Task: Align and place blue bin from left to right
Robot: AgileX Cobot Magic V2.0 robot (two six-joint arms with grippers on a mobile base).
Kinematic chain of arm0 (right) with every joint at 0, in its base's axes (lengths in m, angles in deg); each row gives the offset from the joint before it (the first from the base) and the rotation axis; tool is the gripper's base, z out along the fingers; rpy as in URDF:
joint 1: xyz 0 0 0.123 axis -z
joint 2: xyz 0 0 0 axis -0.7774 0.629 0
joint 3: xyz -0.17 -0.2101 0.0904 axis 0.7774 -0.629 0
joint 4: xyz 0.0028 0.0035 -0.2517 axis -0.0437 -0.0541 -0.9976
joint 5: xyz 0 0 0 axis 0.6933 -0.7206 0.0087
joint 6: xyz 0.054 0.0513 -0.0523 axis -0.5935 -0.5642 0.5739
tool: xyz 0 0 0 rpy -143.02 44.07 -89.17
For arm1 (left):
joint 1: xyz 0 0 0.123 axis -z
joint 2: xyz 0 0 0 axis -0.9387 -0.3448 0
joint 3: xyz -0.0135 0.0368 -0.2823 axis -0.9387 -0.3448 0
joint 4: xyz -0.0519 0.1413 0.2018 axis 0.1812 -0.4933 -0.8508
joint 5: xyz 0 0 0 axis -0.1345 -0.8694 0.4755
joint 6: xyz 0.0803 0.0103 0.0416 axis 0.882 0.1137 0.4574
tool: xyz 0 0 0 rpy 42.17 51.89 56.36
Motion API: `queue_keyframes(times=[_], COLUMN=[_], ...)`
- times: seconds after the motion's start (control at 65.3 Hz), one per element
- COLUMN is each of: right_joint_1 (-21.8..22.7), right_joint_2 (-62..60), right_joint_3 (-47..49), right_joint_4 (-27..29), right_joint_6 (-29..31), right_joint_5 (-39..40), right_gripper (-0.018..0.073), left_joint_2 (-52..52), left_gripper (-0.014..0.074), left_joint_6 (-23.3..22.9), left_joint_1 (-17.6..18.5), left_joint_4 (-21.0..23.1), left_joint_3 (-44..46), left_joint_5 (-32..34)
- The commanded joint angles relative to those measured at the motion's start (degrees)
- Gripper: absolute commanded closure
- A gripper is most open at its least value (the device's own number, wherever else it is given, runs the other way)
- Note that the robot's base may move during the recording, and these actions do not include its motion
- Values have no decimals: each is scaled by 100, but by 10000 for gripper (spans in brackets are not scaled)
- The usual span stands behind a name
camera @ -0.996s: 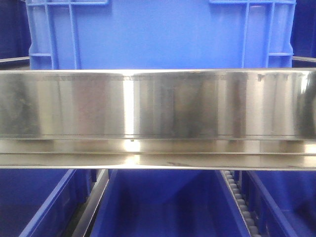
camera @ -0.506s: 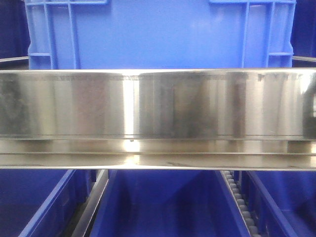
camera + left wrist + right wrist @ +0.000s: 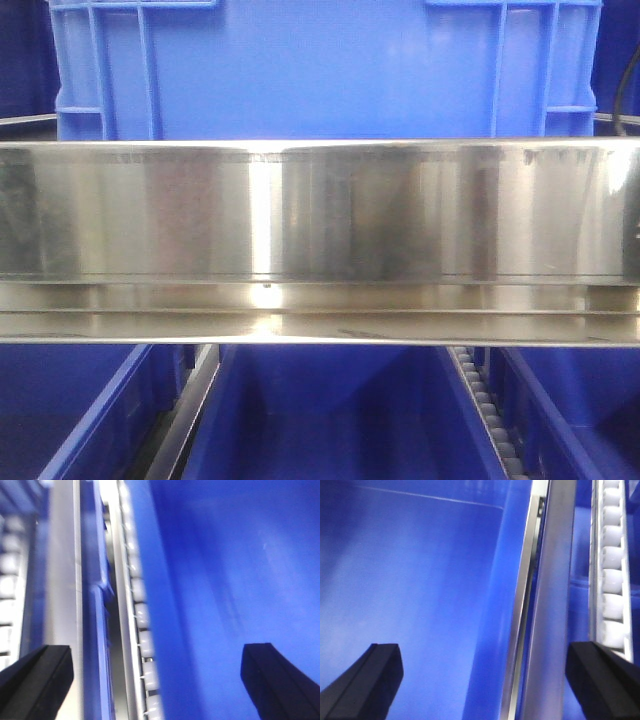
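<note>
The light blue bin [image 3: 320,70] stands on the upper shelf level, centred behind a broad steel rail [image 3: 320,210]; ribs show near both its corners. Neither gripper appears in the front view. My left gripper [image 3: 157,660] is open, its black fingers [image 3: 40,675] far apart over a roller track [image 3: 142,630] and a smooth blue wall [image 3: 235,580]. My right gripper [image 3: 482,655] is also open, spanning a blue bin's inside [image 3: 410,580] and a steel rail [image 3: 545,620]. Nothing sits between either pair of fingers. I cannot tell which bin the wrist views show.
Below the steel rail lie darker blue bins [image 3: 330,410], separated by a metal divider [image 3: 190,410] and a roller track [image 3: 485,410]. More white rollers [image 3: 612,580] run along the right of the right wrist view. A dark thin shape [image 3: 628,90] shows at the right edge.
The blue bin and rail have not moved. A dark thin shape has come into the front view at the upper right edge, beside the bin.
</note>
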Motion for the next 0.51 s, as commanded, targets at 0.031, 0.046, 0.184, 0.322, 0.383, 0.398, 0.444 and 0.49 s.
queue_keyframes(times=[0.031, 0.046, 0.184, 0.322, 0.383, 0.398, 0.444, 0.49], right_joint_1=[32, 32, 32, 32, 32, 32, 32, 32], right_joint_2=[130, 144, 223, 299, 327, 327, 348, 359], right_joint_3=[63, 63, 63, 63, 63, 63, 63, 63], right_joint_4=[-82, -82, -82, -82, -82, -82, -71, -57], right_joint_6=[-8, -8, -8, -8, -8, -8, -8, -8], right_joint_5=[232, 257, 440, 464, 464, 464, 449, 417], right_gripper=[-9, -9, -9, 59, 139, 184, 271, 387], left_joint_2=[-83, -81, -198, -201, -201, -201, -201, -201], left_gripper=[15, 15, 15, 23, 65, 74, 148, 222], left_joint_6=[-31, -31, -31, -31, -31, -31, -31, -31], left_joint_1=[-14, -14, -14, -14, -14, -14, -14, -14], left_joint_4=[39, 39, 39, 39, 39, 39, 39, 39], left_joint_3=[46, 46, 46, 46, 46, 46, 46, 46], left_joint_5=[38, 38, 54, 109, 109, 109, 97, 97])
